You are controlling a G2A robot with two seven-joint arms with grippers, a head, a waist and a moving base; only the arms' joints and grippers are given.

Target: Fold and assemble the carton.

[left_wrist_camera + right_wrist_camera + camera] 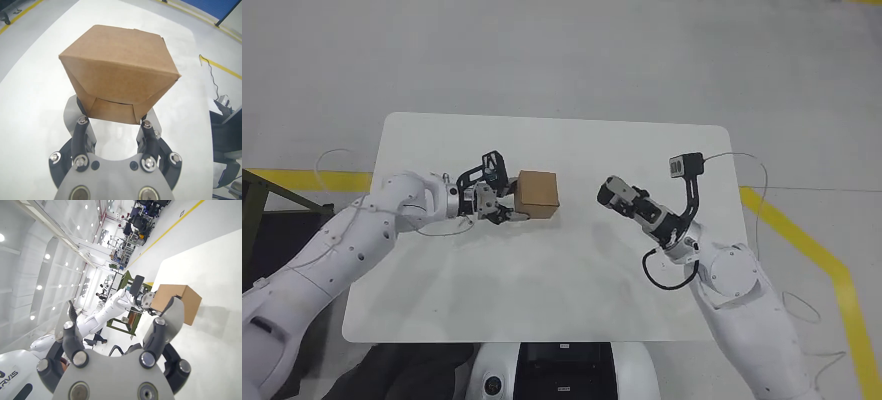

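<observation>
A brown cardboard carton (pixel 538 192), folded into a closed box shape, is held in the air a little left of the middle of the white table (pixel 542 290). My left gripper (pixel 504 207) holds it from the left side. In the left wrist view its two fingers (pixel 81 121) clamp the near end of the carton (pixel 119 66), where a small flap is tucked in. My right gripper (pixel 614 192) hangs to the right of the carton, apart from it. In the right wrist view this gripper (pixel 121 306) is spread wide with nothing in it, facing the carton (pixel 179 298).
A thin black cable (pixel 742 160) runs along the table's right edge. A dark green frame (pixel 262 190) stands off the table's left side. Bare tabletop lies in front of and behind the carton.
</observation>
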